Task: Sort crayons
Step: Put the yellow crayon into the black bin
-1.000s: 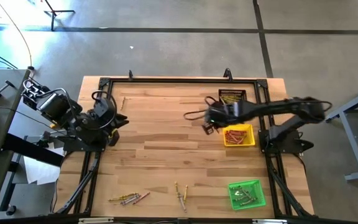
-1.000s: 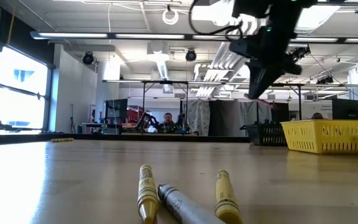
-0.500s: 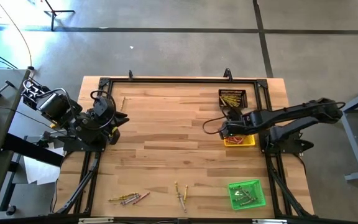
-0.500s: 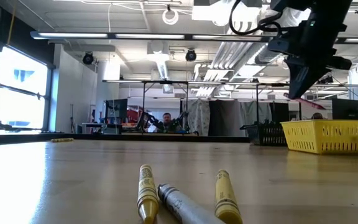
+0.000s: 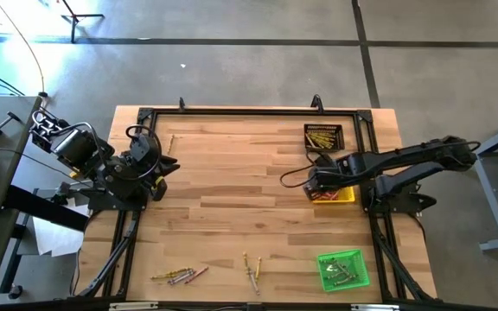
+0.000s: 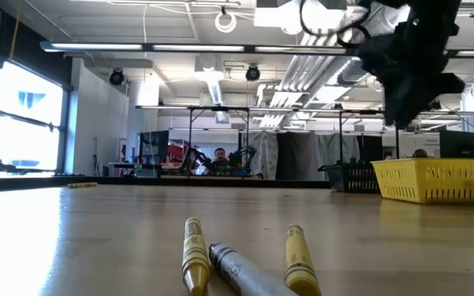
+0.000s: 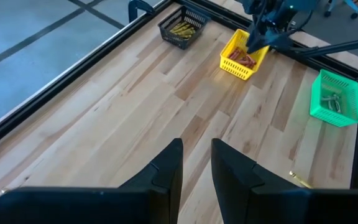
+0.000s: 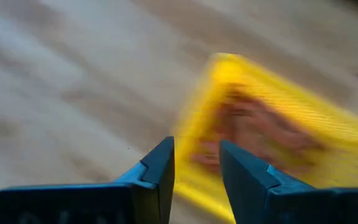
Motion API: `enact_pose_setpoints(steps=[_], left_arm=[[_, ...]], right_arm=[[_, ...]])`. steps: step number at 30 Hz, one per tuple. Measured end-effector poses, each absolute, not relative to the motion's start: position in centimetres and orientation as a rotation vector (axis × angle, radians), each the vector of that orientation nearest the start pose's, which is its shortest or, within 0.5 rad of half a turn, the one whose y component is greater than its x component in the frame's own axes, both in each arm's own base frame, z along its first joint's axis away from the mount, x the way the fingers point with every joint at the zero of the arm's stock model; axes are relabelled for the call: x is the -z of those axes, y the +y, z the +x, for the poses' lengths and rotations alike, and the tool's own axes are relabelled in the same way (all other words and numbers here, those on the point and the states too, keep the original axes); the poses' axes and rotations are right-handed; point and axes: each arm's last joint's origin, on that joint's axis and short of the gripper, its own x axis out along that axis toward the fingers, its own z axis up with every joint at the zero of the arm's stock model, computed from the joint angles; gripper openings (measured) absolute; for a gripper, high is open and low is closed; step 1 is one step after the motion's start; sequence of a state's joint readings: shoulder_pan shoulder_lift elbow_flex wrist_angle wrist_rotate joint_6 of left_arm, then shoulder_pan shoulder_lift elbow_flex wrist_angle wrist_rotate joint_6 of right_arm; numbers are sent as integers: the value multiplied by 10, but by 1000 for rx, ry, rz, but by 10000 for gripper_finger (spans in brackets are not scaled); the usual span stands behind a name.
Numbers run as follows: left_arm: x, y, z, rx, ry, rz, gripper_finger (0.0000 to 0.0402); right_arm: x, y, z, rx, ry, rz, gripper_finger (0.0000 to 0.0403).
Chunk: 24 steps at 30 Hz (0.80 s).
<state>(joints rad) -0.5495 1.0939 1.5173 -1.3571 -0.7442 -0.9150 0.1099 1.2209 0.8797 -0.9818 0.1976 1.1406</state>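
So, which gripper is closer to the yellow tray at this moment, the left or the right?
The right. The right gripper hangs over the yellow tray, at its edge. The left gripper waits at the far side of the table, well apart from the tray.

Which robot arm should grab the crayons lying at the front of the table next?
Probably the right. The right gripper is open and empty over the yellow tray. The left gripper waits at the table's left edge. The loose crayons lie between them, so it is close.

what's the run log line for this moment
task: sort crayons | right gripper: open, empty, over yellow tray of red crayons | left gripper: parked at table's left edge | loose crayons: near front edge
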Motion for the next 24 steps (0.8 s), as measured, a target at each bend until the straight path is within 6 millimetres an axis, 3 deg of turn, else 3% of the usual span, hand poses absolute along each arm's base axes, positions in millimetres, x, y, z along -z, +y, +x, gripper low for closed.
enact_pose_setpoints(steps=[5, 8, 13, 18, 24], left_arm=[[-421, -62, 138, -476, 601, -309, 70], [-421, -63, 138, -451, 627, -303, 70], [-420, -64, 137, -381, 681, -256, 70], [-422, -62, 130, -280, 727, -209, 70], [-428, -54, 115, -204, 716, -194, 70]], right_arm=[[-247, 38, 238, 434, 871, 936, 102], [-248, 56, 256, 339, 770, 1024, 91], [-220, 97, 277, 365, 750, 1174, 78], [-190, 143, 301, 473, 845, 1292, 72], [-188, 193, 350, 457, 898, 1315, 71]])
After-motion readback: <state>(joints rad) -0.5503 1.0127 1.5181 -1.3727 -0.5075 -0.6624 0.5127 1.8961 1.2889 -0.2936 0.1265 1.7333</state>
